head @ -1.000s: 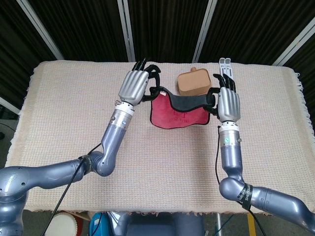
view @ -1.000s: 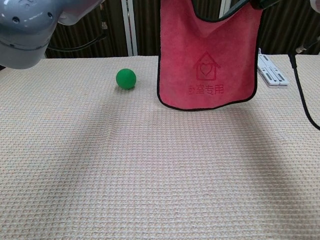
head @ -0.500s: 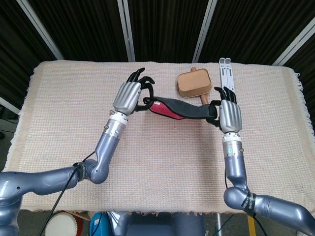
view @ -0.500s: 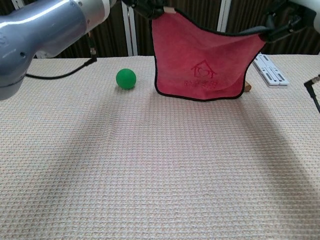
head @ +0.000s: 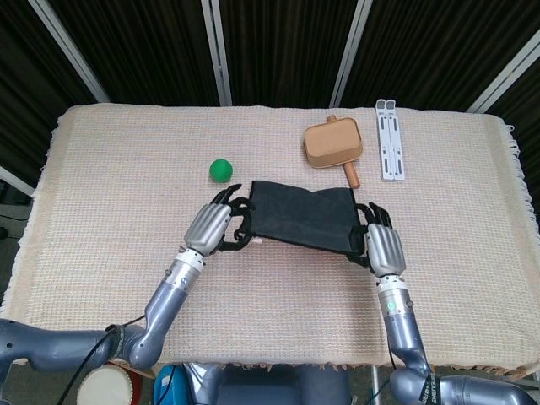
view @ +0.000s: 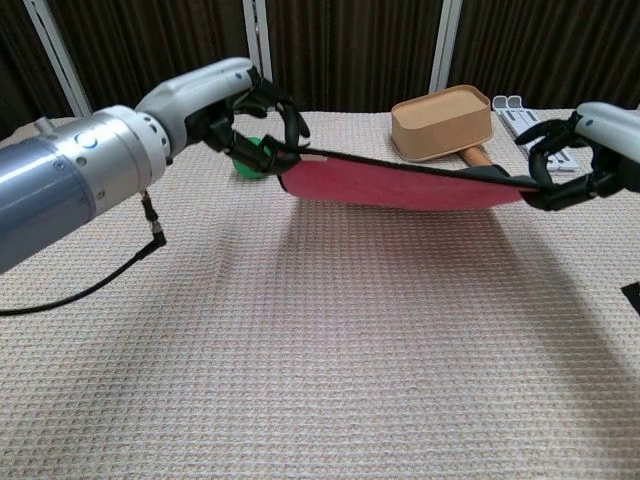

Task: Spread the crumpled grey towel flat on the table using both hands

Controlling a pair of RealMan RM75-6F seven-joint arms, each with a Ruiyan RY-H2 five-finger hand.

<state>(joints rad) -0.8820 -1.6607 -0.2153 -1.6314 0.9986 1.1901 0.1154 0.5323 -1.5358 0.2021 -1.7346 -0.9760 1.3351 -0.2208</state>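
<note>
The towel (head: 302, 217) is dark grey on top and red underneath (view: 400, 186). It is stretched nearly flat between both hands, held a little above the table, as the chest view shows. My left hand (head: 215, 226) grips its left edge, fingers curled around the corner (view: 240, 110). My right hand (head: 380, 245) grips the right edge (view: 575, 160). The towel sags slightly in the middle.
A green ball (head: 221, 170) lies just behind the left hand, partly hidden (view: 250, 160) in the chest view. A tan wooden box with a handle (head: 333, 145) sits behind the towel. A white hinged strip (head: 389, 139) lies at the back right. The table (head: 101, 186) has a beige woven cover.
Both hands have come down and toward me, swinging the towel from hanging to nearly horizontal, grey side up. The green ball is now uncovered in the head view.
</note>
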